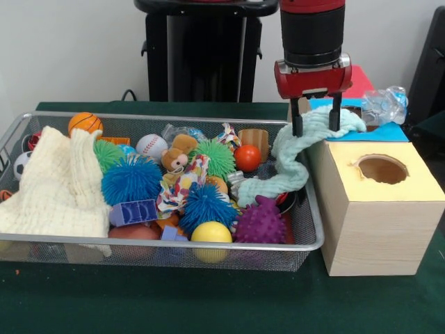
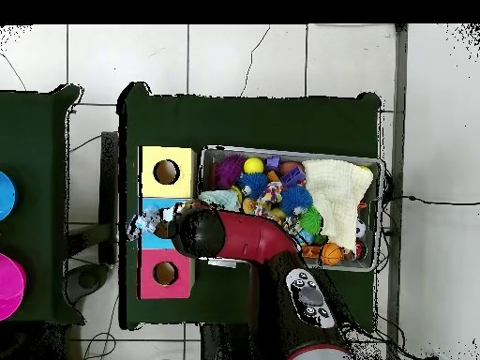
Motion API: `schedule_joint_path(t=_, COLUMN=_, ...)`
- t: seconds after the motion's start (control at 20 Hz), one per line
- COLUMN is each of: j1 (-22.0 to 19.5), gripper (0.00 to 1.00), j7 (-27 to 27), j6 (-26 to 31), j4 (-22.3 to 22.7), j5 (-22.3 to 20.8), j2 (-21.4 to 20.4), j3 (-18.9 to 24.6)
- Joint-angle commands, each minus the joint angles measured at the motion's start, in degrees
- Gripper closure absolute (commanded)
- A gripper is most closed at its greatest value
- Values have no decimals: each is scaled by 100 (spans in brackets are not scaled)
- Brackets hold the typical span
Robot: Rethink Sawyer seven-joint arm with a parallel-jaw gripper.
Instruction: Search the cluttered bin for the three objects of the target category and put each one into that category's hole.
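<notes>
Cloth (image 1: 59, 184), cream and waffled, is heaped at 9 o'clock in the wire basket (image 1: 174, 245), with an orange basketball (image 1: 85, 122) behind it at 11 o'clock. Toward the middle lie a blue spiky ball (image 1: 131, 179), a baseball (image 1: 151, 146), a green spiky ball (image 1: 216, 157) and a yellow ball (image 1: 211, 232) against the near rim at 6 o'clock. A purple spiky ball (image 1: 261, 223) sits at 5 o'clock. The gripper (image 1: 316, 115) hangs over the basket's 3 o'clock edge, its jaws fully open around a pale green towel (image 1: 292, 160). The towel's upper end is lifted and drapes onto the blue box top (image 1: 379, 132); its lower end trails into the basket. Just beside it on the green worktop (image 1: 208, 299) stands the yellow-topped wooden box (image 1: 368, 229) with its round hole (image 1: 382, 168).
</notes>
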Motion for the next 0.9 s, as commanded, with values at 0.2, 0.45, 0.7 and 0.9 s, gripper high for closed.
schedule_joint_path(t=0.2, j1=136, gripper=0, j7=549, j6=-351, j4=-675, j5=-497, j2=553, j3=-443)
schedule_joint_path(t=0.45, j1=392, gripper=0, j7=361, j6=-752, j4=-1124, j5=-1079, j2=728, j3=-915)
schedule_joint_path(t=0.7, j1=426, gripper=0, j7=383, j6=-1109, j4=-1348, j5=-1497, j2=793, j3=-1043)
schedule_joint_path(t=0.9, j1=459, gripper=0, j7=414, j6=-1176, j4=-1509, j5=-1767, j2=821, j3=-1168)
